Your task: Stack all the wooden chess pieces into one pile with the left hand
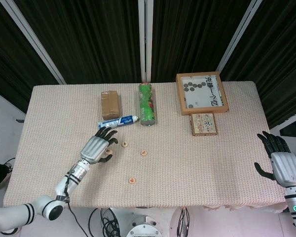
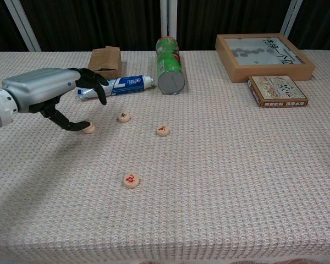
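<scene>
Several round wooden chess pieces lie on the woven tablecloth. One piece with a black mark, one with a red mark and one nearer the front lie singly. A low stack of pieces sits to their left. My left hand hovers just left of that stack with fingers spread and lifted; its thumb tip is at the stack's side, and I cannot tell whether it touches. From above, the left hand hides only part of the stack. My right hand is open past the table's right edge.
A toothpaste tube lies just behind the left hand, with a cardboard box further back. A green can lies on its side at mid back. A wooden framed tray and a small card box sit at the back right.
</scene>
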Motion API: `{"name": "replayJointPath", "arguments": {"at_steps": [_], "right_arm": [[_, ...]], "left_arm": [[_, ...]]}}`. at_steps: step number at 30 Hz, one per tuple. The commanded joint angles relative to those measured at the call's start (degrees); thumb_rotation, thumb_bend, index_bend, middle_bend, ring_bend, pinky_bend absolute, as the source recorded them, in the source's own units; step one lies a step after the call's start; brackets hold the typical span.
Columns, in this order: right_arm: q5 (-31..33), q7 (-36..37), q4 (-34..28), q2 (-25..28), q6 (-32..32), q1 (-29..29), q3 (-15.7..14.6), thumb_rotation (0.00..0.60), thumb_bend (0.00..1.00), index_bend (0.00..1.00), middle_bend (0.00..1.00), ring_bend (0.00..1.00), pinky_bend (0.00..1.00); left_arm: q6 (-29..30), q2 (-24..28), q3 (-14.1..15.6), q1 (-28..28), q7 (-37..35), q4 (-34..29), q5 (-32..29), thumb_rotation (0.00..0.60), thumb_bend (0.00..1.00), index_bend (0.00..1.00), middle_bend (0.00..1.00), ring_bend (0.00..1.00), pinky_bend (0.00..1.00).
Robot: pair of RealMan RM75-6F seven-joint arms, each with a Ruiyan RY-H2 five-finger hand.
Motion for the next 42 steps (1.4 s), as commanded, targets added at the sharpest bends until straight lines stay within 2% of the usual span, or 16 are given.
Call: {"name": "replayJointPath", "arguments": {"at_steps": [1, 5, 10, 19, 28, 33, 42], "right_arm": [[0.04, -0.05, -0.08, 0.01, 0.07, -0.03, 0.02, 0.6, 0.28, 0.0, 0.0, 0.0, 0.0], [-0.05, 0.2, -0.04, 0.12, 0.37, -0.18, 0.05, 0.6, 0.28, 0.0, 0.0, 0.0, 0.0], [0.06, 0.95, 0.44, 0.27, -0.05, -0.1, 0.01, 0.6, 0.29, 0.0, 0.0, 0.0, 0.0], [0.36, 1.78, 0.81, 0.44, -0.07, -0.12, 0.21, 0.6, 0.28, 0.0, 0.0, 0.0, 0.0], [0.51, 1.13, 0.68, 0.25, -0.57, 0.09, 0.15, 0.6, 0.28, 0.0, 0.0, 0.0, 0.0], [0.48, 0.9, 0.59, 0.19, -0.49, 0.08, 0.15, 0.6, 0.28, 0.0, 0.0, 0.0, 0.0], [0.44, 0.75, 0.65, 0.15, -0.7, 0.15, 0.06, 0.6, 0.28, 0.0, 0.0, 0.0, 0.0]], "left_arm": [[-0.18, -1.58, -1.79, -1.24, 1.44, -1.23, -1.49, 0.6, 0.23, 0.31, 0.09, 0.0, 0.0], [-1.98, -4.23, -3.85, -3.5, 7.43, -0.95, -5.59, 0.6, 0.2, 0.31, 0.09, 0.0, 0.0], [-5.46, -8.57, -7.0, -6.52, 13.13, 1.96, -15.2, 0.6, 0.2, 0.33, 0.09, 0.0, 0.0], [-7.29, -11.26, -7.39, -9.53, 18.21, 5.37, -22.36, 0.6, 0.21, 0.36, 0.1, 0.0, 0.0], [-5.06, -10.72, -7.09, -9.92, 21.35, 4.64, -25.8, 0.6, 0.3, 0.37, 0.11, 0.0, 0.0], [-5.46, -10.14, -6.79, -9.84, 21.28, 3.79, -27.69, 0.6, 0.31, 0.39, 0.12, 0.0, 0.0], [-5.28, -10.57, -5.83, -10.28, 18.98, 4.57, -25.25, 0.6, 0.31, 0.4, 0.12, 0.0, 0.0]]}}
